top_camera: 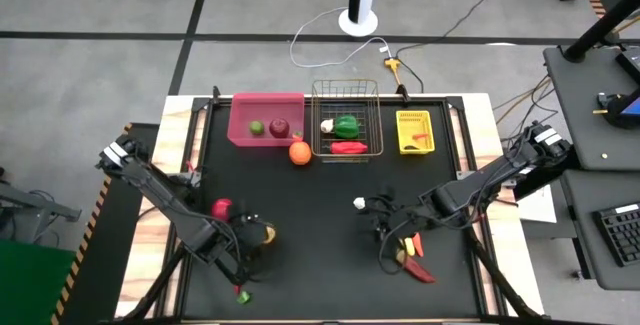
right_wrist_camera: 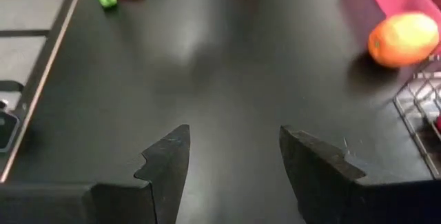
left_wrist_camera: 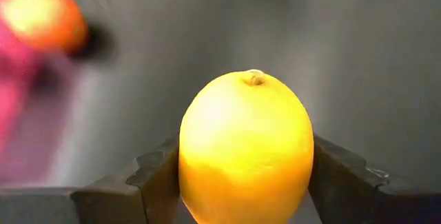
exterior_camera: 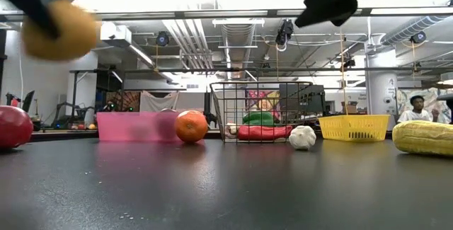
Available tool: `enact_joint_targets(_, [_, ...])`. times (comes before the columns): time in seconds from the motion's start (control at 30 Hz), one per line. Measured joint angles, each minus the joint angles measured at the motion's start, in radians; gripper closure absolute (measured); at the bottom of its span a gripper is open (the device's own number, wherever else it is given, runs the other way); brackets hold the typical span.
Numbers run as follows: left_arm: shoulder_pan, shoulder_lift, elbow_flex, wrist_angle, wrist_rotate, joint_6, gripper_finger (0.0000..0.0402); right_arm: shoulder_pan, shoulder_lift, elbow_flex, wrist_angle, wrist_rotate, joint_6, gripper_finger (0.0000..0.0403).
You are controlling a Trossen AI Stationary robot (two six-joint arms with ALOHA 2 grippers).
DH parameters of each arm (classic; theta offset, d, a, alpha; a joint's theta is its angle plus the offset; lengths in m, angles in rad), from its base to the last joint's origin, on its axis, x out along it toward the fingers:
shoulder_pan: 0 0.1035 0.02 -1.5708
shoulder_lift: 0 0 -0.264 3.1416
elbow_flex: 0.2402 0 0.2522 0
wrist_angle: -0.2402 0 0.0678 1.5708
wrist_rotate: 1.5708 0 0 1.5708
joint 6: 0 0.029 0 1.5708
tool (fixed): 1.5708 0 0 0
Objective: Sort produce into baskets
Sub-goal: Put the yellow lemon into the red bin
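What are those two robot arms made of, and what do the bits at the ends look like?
Both arms are dark, jointed struts with black cables looped along them and pale blocks at their outer joints. Each ends in a two-fingered pincer: the left pincer and right pincer have flat, dark grey fingers with notched, stepped inner edges.

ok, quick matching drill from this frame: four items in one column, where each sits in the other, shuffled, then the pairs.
Items:
1. lemon
2. orange
3. green pepper
4. white garlic

Places:
A. inside the wire basket
B. on the bare mat, out in front of the baskets
C. between the fingers of the left gripper, off the mat
D. on the mat, beside the pink bin at its corner nearest the wire basket

Pairs: 1-C, 2-D, 3-A, 4-B
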Motion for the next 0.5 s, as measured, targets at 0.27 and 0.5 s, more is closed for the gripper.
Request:
enact_joint_targets(0.27, [0.073,-0.001,0.091,0.006,-0.284,0.26,0.0159,-0.011,0.0,0.0,0.09,0.001,-0.103,0.0186])
enact_joint_targets(0.5, [0.2,-0.007,0.121,0.005,-0.322,0.44,0.016,-0.016,0.0,0.0,0.096,0.0,-0.128,0.0186])
